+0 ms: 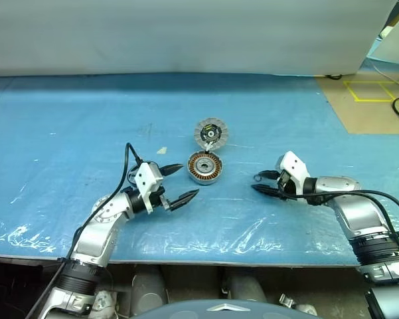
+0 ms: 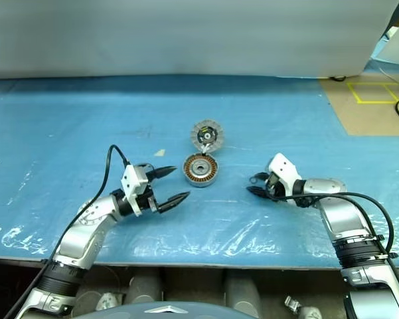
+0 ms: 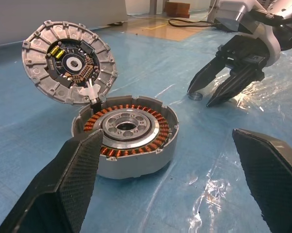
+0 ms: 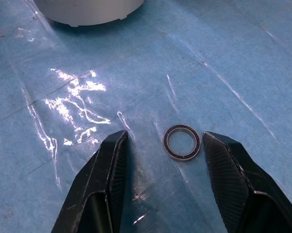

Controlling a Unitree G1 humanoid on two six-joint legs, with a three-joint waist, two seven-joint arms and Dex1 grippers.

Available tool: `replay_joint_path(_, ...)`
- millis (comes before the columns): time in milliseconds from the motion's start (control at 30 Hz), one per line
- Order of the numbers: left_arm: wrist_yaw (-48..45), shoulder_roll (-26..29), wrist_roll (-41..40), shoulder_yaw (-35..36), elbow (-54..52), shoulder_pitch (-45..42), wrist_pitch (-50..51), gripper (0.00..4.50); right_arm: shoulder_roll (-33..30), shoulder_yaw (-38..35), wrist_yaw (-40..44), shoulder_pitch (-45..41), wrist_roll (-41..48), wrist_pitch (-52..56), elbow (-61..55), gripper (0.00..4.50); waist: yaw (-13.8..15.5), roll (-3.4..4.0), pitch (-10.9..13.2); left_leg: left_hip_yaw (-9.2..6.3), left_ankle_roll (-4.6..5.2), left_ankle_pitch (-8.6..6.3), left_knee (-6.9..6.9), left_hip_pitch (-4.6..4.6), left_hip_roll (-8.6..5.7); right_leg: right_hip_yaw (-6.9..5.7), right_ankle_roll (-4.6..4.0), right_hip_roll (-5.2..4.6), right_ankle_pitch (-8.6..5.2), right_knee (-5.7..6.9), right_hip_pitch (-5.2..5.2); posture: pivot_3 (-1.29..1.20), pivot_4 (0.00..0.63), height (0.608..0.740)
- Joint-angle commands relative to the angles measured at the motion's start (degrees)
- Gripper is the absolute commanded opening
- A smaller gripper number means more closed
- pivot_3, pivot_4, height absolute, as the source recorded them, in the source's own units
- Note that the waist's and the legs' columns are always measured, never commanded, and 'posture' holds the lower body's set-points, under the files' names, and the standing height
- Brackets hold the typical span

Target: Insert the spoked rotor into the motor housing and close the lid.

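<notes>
Motor housing (image 3: 126, 138) holds copper windings w/ grey centre, lid (image 3: 68, 60) up.

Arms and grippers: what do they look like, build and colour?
Both arms are silver-grey metal with black ribbed collars near the base. Each wrist carries a white block, and a black cable loops along each arm. The left gripper and right gripper each have two black, pointed jaws with finely textured inner faces.
</notes>
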Motion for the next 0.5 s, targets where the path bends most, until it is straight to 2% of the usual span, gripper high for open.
replay_joint_path(33,0.19,0.42,-0.61,0.48,-2.76,0.05,0.01,4.50,-0.27,-0.20,0.18,-0.72,-0.07,-1.36,0.66,2.56,0.00,0.00,0.00,0.00,0.00,0.00,0.00,-0.01,0.00,-0.01,0.00,0.00,0.00,0.00,0.00,0.00,0.150,0.740)
replay_joint_path(433,0.16,0.63,-0.65,0.30,-3.19,0.41,0.29,4.50,-0.55,-0.06,0.53,-0.40,-0.38,-3.26,3.80,2.56,0.01,0.00,0.00,0.00,0.00,0.00,0.00,0.00,0.00,0.00,0.00,0.00,0.00,0.00,0.02,0.00,0.150,0.740)
replay_joint_path(467,0.16,0.65,-0.63,0.29,-3.20,0.42,0.31,4.50,-0.44,0.08,0.66,-0.34,-0.34,-3.31,3.97,2.17,0.00,0.00,0.00,0.00,0.00,0.00,0.00,0.00,0.00,0.00,0.00,0.00,0.00,0.00,0.02,0.00,0.150,0.740)
replay_joint_path(500,0.16,0.69,-0.60,0.28,-3.26,0.48,0.32,4.50,-0.34,0.20,0.70,-0.24,-0.33,-3.38,4.02,2.02,0.00,0.00,0.00,0.00,0.00,0.00,0.00,0.01,0.00,0.00,0.00,0.00,0.00,0.00,0.02,0.00,0.150,0.740)
